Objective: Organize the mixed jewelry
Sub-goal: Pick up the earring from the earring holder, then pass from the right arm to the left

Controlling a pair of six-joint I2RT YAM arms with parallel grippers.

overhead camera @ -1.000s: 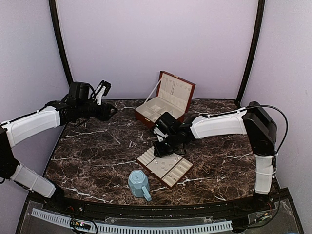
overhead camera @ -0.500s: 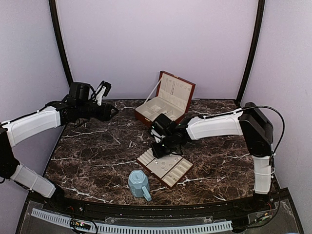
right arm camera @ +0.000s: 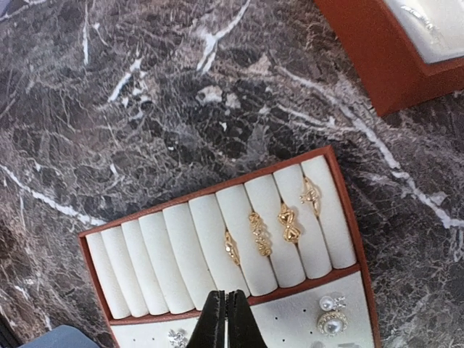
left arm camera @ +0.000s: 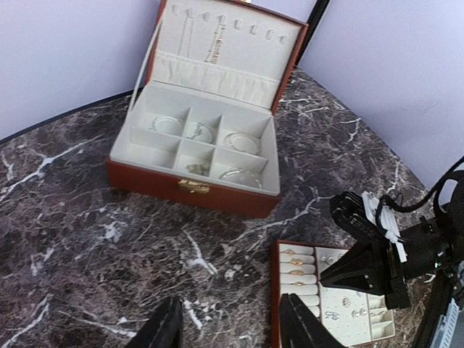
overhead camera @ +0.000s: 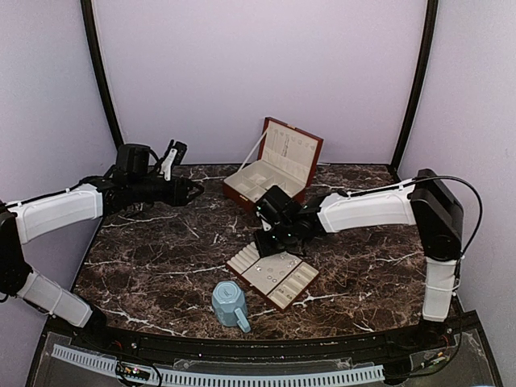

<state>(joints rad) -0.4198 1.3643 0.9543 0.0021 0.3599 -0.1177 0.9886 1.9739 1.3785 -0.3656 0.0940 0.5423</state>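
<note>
The mixed jewelry is spread over two holders. Gold rings (right arm camera: 257,233) sit in the roll slots of the flat cream-lined tray (right arm camera: 217,190), with pearl studs (right arm camera: 330,319) on its pad. Thin silvery hoops (left arm camera: 237,141) lie in compartments of the open brown box (left arm camera: 217,196). My right gripper (right arm camera: 225,308) hovers over the tray's divider, shut, with nothing visible between its fingers. My left gripper (left arm camera: 230,322) is open above bare marble, left of the tray (left arm camera: 274,290) and in front of the box. From above, the right gripper (overhead camera: 266,246) is at the tray's back-left corner, and the left gripper (overhead camera: 193,191) is back left.
A light-blue mug (overhead camera: 230,304) stands just in front of the tray (overhead camera: 274,276), near the table's front edge. The box (overhead camera: 262,181) has its lid raised towards the back wall. Dark poles rise at both back corners.
My right gripper has closed its fingers while staying over the tray's back-left corner. My left gripper has moved slightly to the right over the table.
</note>
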